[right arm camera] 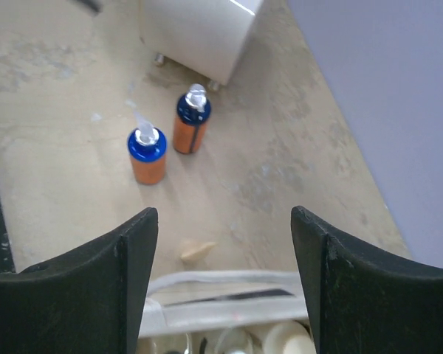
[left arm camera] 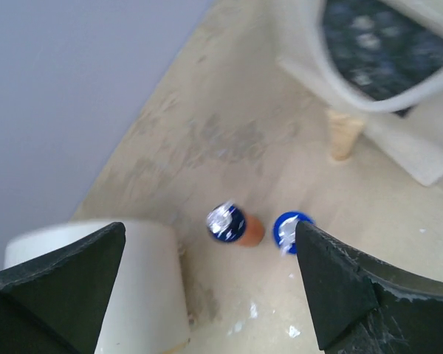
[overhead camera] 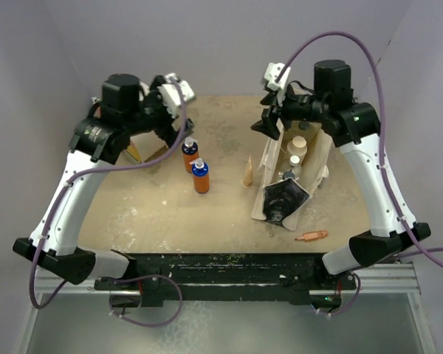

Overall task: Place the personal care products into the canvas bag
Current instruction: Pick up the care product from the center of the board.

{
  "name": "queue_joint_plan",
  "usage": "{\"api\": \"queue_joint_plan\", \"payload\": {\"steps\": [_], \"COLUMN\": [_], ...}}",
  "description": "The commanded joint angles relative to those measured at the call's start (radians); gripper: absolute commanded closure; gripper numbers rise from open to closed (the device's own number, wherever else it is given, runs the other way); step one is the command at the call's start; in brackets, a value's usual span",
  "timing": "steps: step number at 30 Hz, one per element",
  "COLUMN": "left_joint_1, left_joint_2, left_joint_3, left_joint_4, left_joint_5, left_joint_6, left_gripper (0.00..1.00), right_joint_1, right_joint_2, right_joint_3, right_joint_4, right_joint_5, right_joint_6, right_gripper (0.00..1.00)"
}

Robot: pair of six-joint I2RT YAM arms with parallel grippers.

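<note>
Two orange bottles with blue caps (overhead camera: 190,155) (overhead camera: 200,177) stand upright on the table left of centre. My left gripper (overhead camera: 168,122) hovers behind and above them, open and empty; in its wrist view (left arm camera: 207,295) both bottles (left arm camera: 236,225) (left arm camera: 292,228) show below, the second partly behind the right finger (left arm camera: 354,287). The canvas bag (overhead camera: 280,199) stands at the right, mouth open, with several pale bottles (overhead camera: 299,146) inside. My right gripper (overhead camera: 269,124) hangs open and empty beside and above the bag's left rim. Its view shows bottle tops (right arm camera: 280,343) in the bag.
A tan wooden cone (overhead camera: 248,171) stands between the bottles and the bag. A small orange stick (overhead camera: 311,236) lies near the front edge, right of the bag. A large cream drum (left arm camera: 96,287) sits at the back left under my left arm, close to the bottles.
</note>
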Motion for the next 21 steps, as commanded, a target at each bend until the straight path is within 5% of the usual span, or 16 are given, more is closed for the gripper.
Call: {"api": "queue_joint_plan", "payload": {"steps": [1,8,21], "left_joint_1": [0.198,0.396,0.456], "left_joint_2": [-0.086,-0.098,-0.143], "left_joint_3": [-0.098,-0.142,-0.148], "left_joint_4": [0.181,0.262,0.276], "left_joint_5": [-0.001,0.031,0.069], "left_joint_6": [-0.192,-0.338,-0.348], "left_gripper": [0.01,0.01,0.01], "right_joint_1": [0.096,0.295,0.443], "right_joint_2": [0.015,0.171,0.421], "right_joint_3": [-0.041,0.001,0.017], "right_joint_4": [0.097,0.025,0.055], "right_joint_5": [-0.03,0.084,0.252], "right_joint_6": [0.028,-0.086,-0.138], "right_gripper": [0.25,0.23,0.21]}}
